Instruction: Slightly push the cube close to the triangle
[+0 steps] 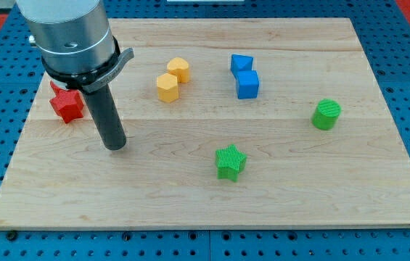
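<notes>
Camera view shows my tip (115, 147) resting on the light wooden bench (306, 196), near the bench's left edge and about halfway between its top and bottom edges. My end effector is only a straight dark rod. It has nothing that can spread or pinch, and it holds nothing. The arm stands almost straight up over the top left corner, and the rod points straight down.

The blue cube-shaped block (248, 85) sits near the bench's top edge, a bit right of the middle. It touches, or nearly touches, a second blue block (241, 63) just above it. I think that one is the triangle, but I cannot be sure of its shape.

Here is what could go wrong. The two blue blocks are already very close, so a hard push would shove both of them along, or knock the cube past the other one. My tip is far from the cube. Two yellow blocks (173, 78) lie behind the straight path between us, which is clear. The red star block (67, 104) is just beside the rod, and a swing to the left could hit it.
</notes>
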{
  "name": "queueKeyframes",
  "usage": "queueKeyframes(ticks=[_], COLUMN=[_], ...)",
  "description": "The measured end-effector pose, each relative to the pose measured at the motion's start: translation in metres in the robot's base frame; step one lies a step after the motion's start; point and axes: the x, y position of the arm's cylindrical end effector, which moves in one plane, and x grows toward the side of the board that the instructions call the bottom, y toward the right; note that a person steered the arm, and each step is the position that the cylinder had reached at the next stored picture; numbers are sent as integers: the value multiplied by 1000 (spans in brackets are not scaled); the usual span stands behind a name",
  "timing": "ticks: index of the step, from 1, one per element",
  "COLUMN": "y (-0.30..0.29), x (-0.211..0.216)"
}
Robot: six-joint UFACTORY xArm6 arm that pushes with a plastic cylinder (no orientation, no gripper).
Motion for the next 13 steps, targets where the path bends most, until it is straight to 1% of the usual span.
queueKeyframes(ticks=[2, 5, 6, 8, 9, 11, 13], y=[9, 47, 50, 73, 100, 173, 187], x=[-3, -9, -11, -11, -14, -51, -93])
